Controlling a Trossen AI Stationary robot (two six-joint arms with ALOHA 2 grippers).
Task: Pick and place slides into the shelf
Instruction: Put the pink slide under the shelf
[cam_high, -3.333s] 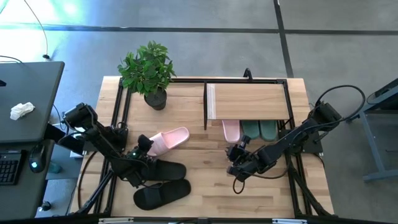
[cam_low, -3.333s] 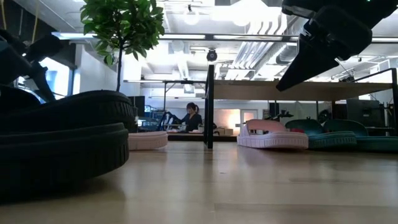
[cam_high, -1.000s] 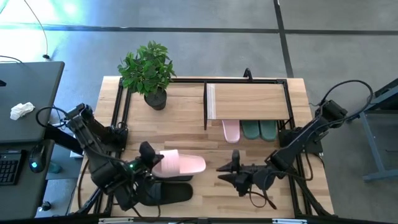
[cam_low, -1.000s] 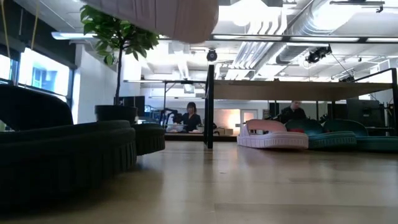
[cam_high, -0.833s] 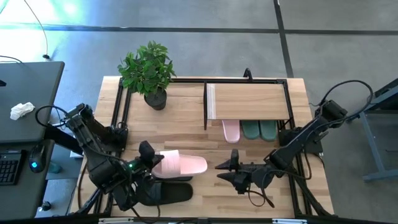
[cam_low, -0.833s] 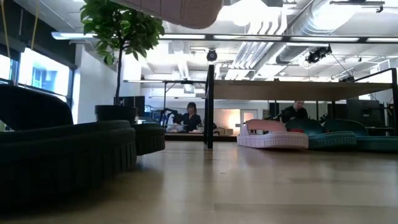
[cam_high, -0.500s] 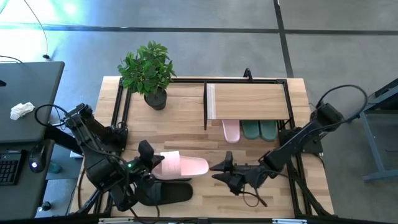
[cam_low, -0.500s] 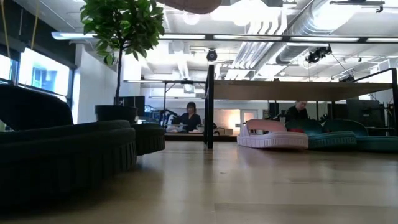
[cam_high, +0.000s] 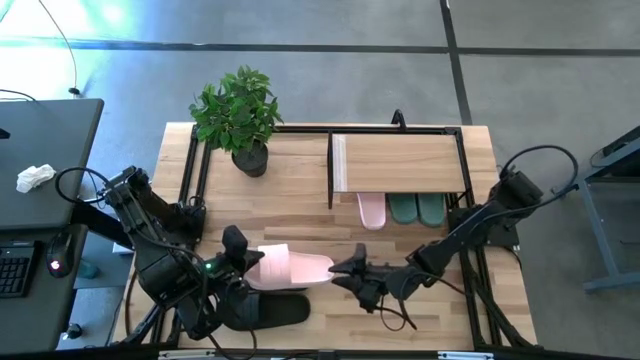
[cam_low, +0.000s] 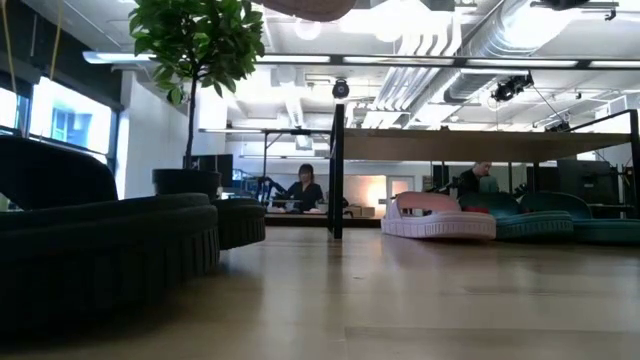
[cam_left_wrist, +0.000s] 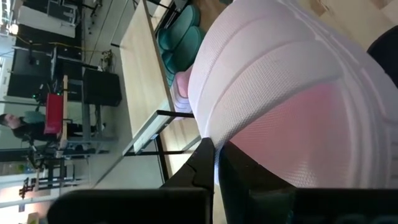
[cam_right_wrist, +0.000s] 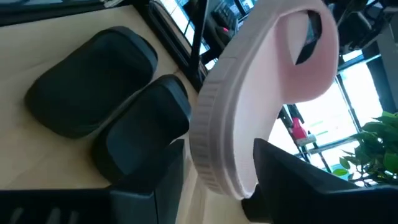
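Observation:
A pale pink slide (cam_high: 300, 267) hangs above the table's near middle, with my left gripper (cam_high: 243, 262) shut on its strap end. My right gripper (cam_high: 348, 272) is open, and its fingers (cam_right_wrist: 158, 180) stand on either side of the slide's free end (cam_right_wrist: 214, 155). Two black slides (cam_high: 268, 308) lie on the table under the left arm. The shelf (cam_high: 400, 163) stands at the far right. Beneath it, a second pink slide (cam_high: 371, 211) and two dark green slides (cam_high: 416, 208) rest on the table. In the low view only the held slide's underside (cam_low: 305, 8) shows. My left gripper pinches the pink slide by its strap (cam_left_wrist: 231, 134) between its two shut fingers, coming from the table's left. The slide juts out toward the right, lifted clear of the table. My right gripper's fingers flank the slide's free end; whether they touch it I cannot tell.
A potted plant (cam_high: 238, 115) stands at the far left of the table. The shelf's black frame (cam_high: 330, 170) reaches to the table's middle. Bare wood lies between the arms and the shelf (cam_high: 300, 215). Beyond the table a person (cam_low: 305, 186) sits in the room.
My right gripper has moved toward the table's left edge and rolled, so its fingers now stand around the pink slide's free end. The left gripper has raised the slide high; in the low view it has nearly left the picture's top.

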